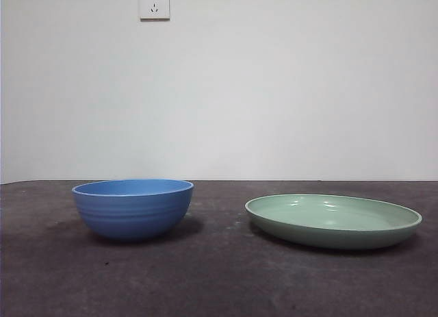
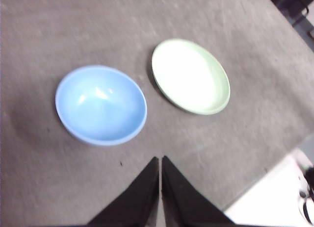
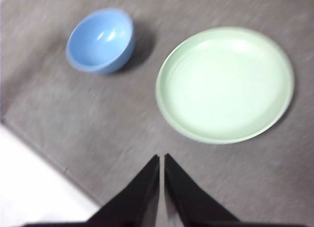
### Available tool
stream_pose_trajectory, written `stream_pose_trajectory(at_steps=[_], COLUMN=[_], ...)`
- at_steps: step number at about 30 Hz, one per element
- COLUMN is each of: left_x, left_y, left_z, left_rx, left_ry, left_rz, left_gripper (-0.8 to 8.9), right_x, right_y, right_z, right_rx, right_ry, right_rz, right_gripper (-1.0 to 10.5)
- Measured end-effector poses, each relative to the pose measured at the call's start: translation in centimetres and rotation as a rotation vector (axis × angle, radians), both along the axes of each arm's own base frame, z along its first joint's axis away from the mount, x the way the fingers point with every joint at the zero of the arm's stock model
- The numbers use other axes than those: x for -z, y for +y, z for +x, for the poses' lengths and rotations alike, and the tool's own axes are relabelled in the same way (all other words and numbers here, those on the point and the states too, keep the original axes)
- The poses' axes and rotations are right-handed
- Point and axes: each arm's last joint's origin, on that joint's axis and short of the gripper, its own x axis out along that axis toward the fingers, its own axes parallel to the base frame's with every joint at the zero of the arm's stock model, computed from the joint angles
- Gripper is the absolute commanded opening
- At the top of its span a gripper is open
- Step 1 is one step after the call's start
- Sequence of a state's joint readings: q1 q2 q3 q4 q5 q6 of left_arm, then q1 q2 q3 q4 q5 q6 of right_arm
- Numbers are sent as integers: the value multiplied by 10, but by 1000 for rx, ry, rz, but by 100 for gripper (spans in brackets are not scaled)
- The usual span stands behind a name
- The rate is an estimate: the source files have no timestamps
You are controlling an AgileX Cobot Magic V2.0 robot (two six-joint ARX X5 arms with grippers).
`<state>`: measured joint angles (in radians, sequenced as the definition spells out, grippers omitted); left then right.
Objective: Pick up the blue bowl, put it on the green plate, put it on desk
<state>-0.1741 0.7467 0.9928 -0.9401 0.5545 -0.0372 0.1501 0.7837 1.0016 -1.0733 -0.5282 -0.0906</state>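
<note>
Both jaws of the left gripper (image 2: 160,161) meet at their tips, empty, above the worktop (image 2: 44,178). Ahead and well apart sits the blue bowl (image 2: 100,104), just beside the green plate (image 2: 190,76). Glossy, rigid, probably slippery and breakable, it seems best pinched across its rim.

The right gripper (image 3: 161,158) waits, likewise pressed together.
</note>
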Motion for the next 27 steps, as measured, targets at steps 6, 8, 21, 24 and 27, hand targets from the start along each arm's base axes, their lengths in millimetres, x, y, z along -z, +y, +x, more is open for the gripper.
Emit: stream_pose_trajectory(at_steps=[6,8,21,24,27], left_x=[3,3,3,3,4], left_y=[-1,-1,-1,-1,-1], left_z=[-3,-3,-3,-3,-3], left_rx=[28,29,29,29,29], left_ry=[29,28,29,29,31], left_rz=[23,24,24,24,24], left_gripper=[10,10,415,414,413], right_x=[2,2,2,2,2], right_y=[5,6,6,6,6], right_z=[-4,-4,-4,-4,-4], right_rx=[-55,-60,-59,-59,-59], right_ry=[29,30,31,31,31], right_rz=[-11,-11,-10,-10,-10], right_gripper=[12,12,372,372,372])
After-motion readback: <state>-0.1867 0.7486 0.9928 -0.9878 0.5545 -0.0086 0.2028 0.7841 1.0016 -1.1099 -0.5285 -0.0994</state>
